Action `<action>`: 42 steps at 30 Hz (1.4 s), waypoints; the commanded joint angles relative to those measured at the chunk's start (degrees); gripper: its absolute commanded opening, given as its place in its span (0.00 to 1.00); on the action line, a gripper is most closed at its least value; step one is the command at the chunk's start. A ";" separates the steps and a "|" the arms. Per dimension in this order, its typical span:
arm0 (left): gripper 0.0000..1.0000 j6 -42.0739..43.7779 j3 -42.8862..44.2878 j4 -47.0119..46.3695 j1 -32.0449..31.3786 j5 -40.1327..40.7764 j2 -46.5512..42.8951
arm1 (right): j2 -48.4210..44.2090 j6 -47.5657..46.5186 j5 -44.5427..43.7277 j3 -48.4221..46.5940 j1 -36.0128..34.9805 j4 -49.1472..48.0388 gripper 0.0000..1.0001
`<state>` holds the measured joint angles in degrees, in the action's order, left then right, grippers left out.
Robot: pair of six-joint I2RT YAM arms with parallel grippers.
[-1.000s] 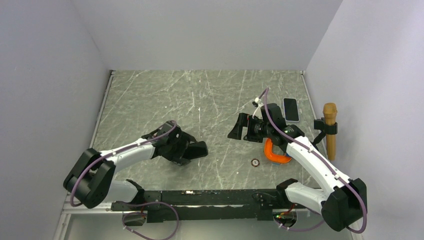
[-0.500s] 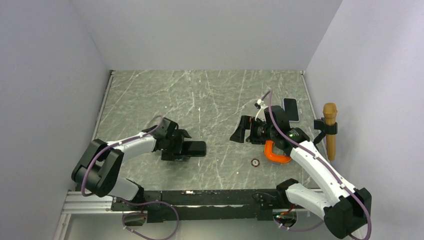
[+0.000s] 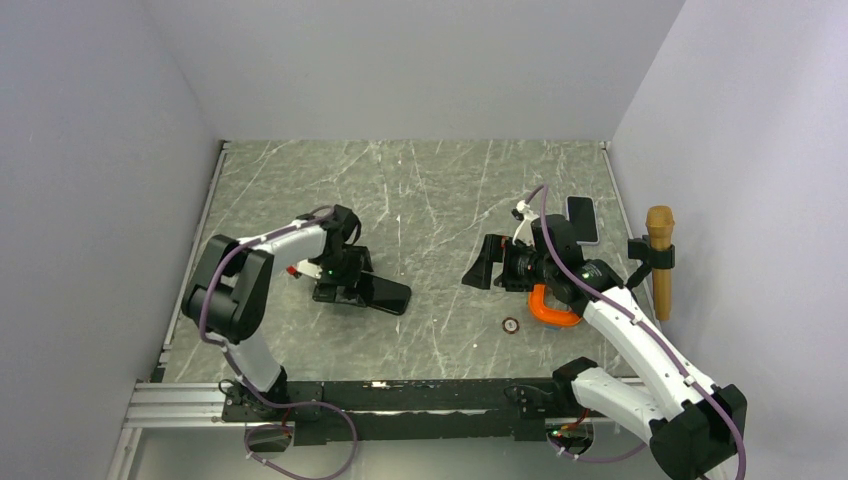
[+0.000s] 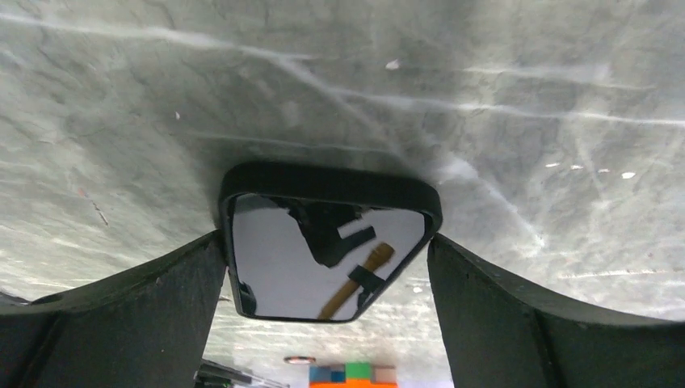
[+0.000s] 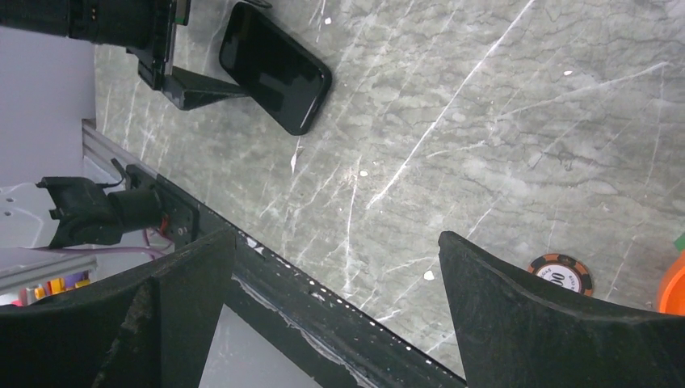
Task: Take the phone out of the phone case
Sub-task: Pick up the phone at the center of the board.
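Glossy black phone (image 4: 275,259) appears still inside black case (image 4: 331,179) on grey marbled worktop (image 3: 420,190); extraction outstanding. Left gripper (image 3: 348,288) jaws open astride it; right gripper (image 5: 336,238) jaws open, empty.

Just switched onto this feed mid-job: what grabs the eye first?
The black phone lies flat left of centre, with the open left gripper straddling it, a finger on either side. On the right, the right gripper hangs open above the table, beside a bright orange clamp, and a second phone lies near the far right edge.
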<state>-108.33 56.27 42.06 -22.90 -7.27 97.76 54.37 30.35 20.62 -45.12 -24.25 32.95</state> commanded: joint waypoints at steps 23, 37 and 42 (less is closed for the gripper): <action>0.00 17.13 -4.88 -4.99 -6.43 24.53 -8.92 | -2.95 -0.09 -4.98 -0.10 0.06 0.27 1.00; 0.00 47.29 -12.29 -24.32 -9.60 13.03 -20.57 | -1.38 4.09 -3.53 4.02 -0.57 -4.53 0.99; 0.00 54.13 -14.63 -28.23 -10.27 11.80 -26.68 | -0.49 5.93 -4.18 4.69 -1.93 -6.44 0.98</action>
<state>-62.76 42.54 20.34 -32.69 6.24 76.60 53.49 33.93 16.75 -40.60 -25.04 30.79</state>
